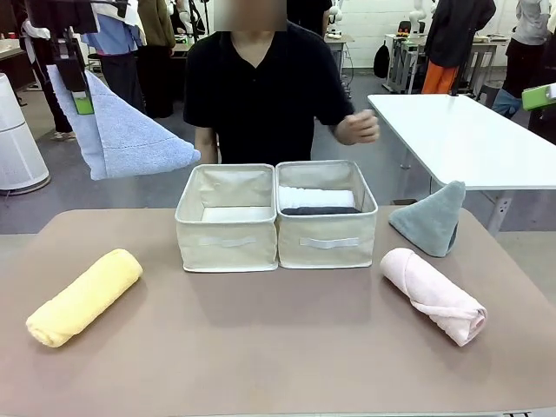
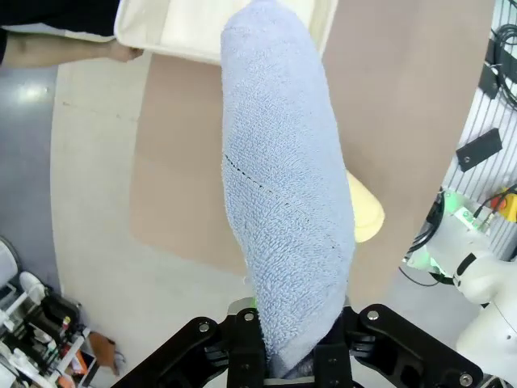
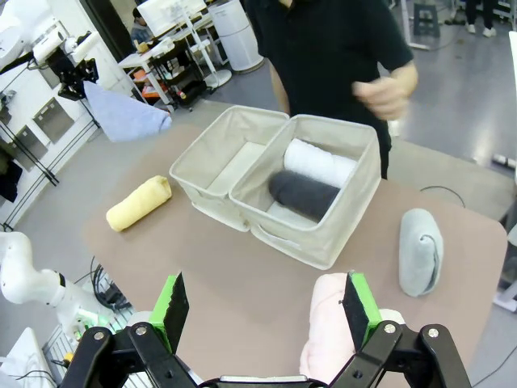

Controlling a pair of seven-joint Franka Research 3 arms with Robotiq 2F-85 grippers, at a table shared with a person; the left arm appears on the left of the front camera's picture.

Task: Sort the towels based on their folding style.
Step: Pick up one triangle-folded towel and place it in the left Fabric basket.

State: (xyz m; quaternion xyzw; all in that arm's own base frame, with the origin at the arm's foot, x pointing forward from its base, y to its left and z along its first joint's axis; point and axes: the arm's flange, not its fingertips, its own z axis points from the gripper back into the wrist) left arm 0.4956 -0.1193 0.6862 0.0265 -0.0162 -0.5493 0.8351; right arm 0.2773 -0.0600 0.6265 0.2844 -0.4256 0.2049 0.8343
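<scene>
The left gripper (image 1: 82,104) is clamped on one end of the light blue cone towel (image 1: 122,135), holding it high beyond the table (image 1: 278,347) so it hangs clear. It is likely bound for the left bin (image 1: 228,241), since the right bin (image 1: 328,243) holds the white roll (image 1: 314,196) and dark grey roll (image 1: 320,210). The right gripper (image 3: 265,311), jaws wide apart, hovers high off to the right of the pink roll (image 3: 335,331). The yellow roll (image 1: 84,297) and grey-teal cone (image 1: 430,217) wait unsorted.

Light-blue towel (image 1: 130,130), yellow towel (image 1: 84,297), seemingly charcoal towel (image 1: 320,210)
</scene>
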